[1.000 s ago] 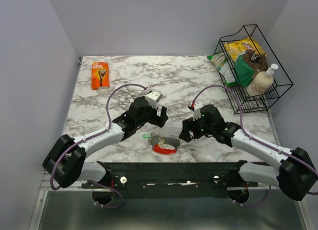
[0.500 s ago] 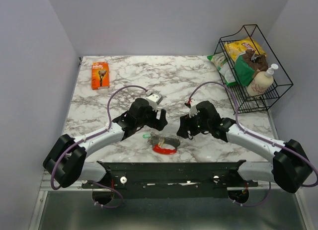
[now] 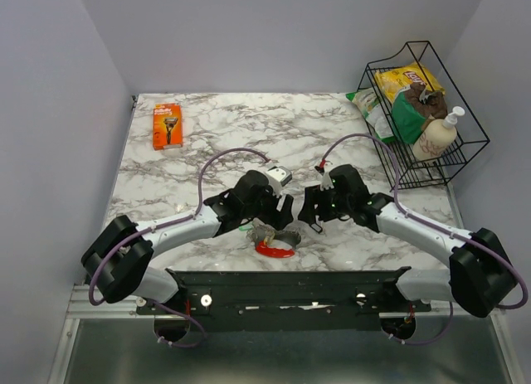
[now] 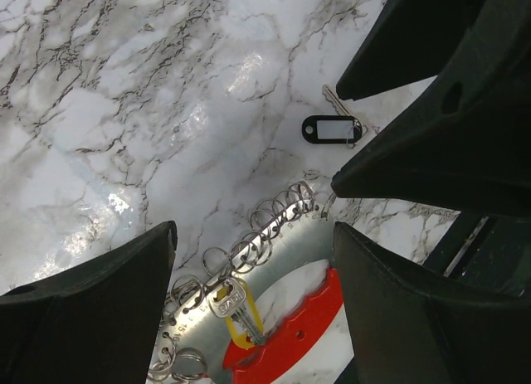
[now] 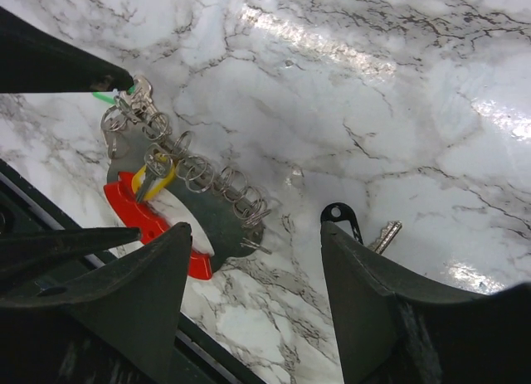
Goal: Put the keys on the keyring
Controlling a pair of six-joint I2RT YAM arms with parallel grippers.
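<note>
The keyring [image 3: 274, 239], a grey metal plate with a red handle and a row of wire rings [image 4: 264, 235] holding some keys, one with a yellow head [image 4: 238, 311], lies flat on the white marble tabletop [image 3: 216, 119] at its 6 o'clock edge, just ahead of the arm bases. In the right wrist view a green head [image 5: 104, 96] shows at the far end of the rings. A loose key's tag, small, black and oblong, lies on the marble at about 2 o'clock from the keyring, near it but apart, with its single silvery key [image 4: 336, 99] touching it. The left gripper [image 3: 280, 213] hovers right above the keyring with its jaws spread wide and nothing between them; the rings lie on the table under the gap. The right gripper [image 3: 309, 214] hangs over the loose key's tag at 3 o'clock from the left one, jaws likewise well apart and holding nothing; one finger [image 5: 373, 309] hides part of the tag. An orange cardboard razor pack [image 3: 167, 124] lies at 10 o'clock. A black wire basket [image 3: 452, 156] stands at 2 o'clock, holding snack bags [image 3: 400, 81] and a cream pump bottle [image 3: 436, 135].
</note>
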